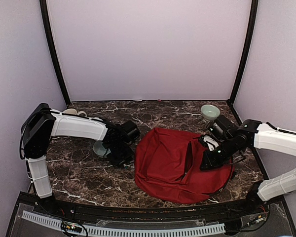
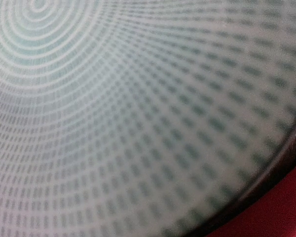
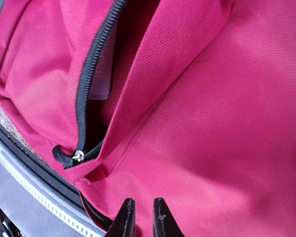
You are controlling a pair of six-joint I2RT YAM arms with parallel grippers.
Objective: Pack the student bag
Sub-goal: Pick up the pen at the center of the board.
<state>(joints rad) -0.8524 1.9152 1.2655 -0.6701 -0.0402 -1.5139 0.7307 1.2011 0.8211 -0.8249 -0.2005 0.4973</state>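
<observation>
The student bag lies flat in the middle of the marble table, dark red, with a zipper slit running down its right part. My right gripper hovers over the bag's right side. In the right wrist view its tips stand a little apart just above the red fabric, with nothing between them. The zipper gapes open and a pale flat item shows inside. My left gripper is low at a pale green dish left of the bag. That dish's dotted surface fills the left wrist view and hides the fingers.
A green bowl stands at the back right corner. Pale cups sit at the back left, behind the left arm. The table's front rail runs close under the bag's near edge. A corner of red fabric shows beside the dish.
</observation>
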